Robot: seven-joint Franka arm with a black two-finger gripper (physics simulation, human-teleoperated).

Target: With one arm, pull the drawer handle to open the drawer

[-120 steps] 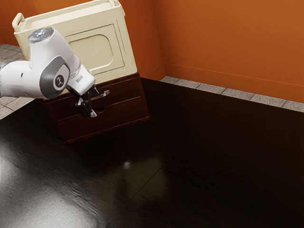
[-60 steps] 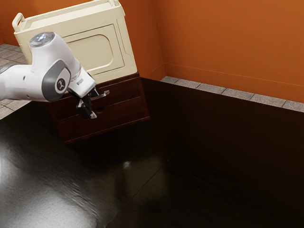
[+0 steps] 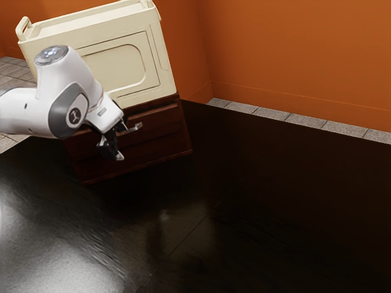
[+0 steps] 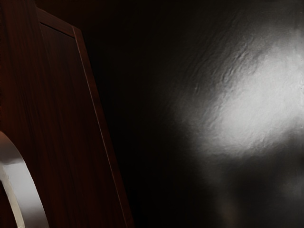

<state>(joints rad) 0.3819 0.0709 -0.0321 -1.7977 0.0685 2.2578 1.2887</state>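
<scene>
Over the left part of the dark wooden drawer cabinet, the gripper [image 3: 121, 143] stands open in the exterior view, its two fingers apart. The metal handle [image 3: 136, 127] reaches out beside the upper finger; exact contact cannot be told. The upper drawer [image 3: 162, 125] stands slightly out from the cabinet, with a narrow strip showing above its front. In the wrist view, the curved silver handle [image 4: 29, 192] lies close to the hand, in front of reddish-brown wood [image 4: 66, 123].
A cream storage box [image 3: 131, 67] with raised end handles sits on top of the cabinet. The glossy black surface [image 3: 275, 213] spreads out before the cabinet. An orange wall [image 3: 293, 55] rises behind, with a strip of grey tiles [image 3: 269, 113] at its foot.
The upper drawer front and handle have come outward, a little lower in the exterior view. My hand has moved the same way, and the arm's elbow has shifted slightly.
</scene>
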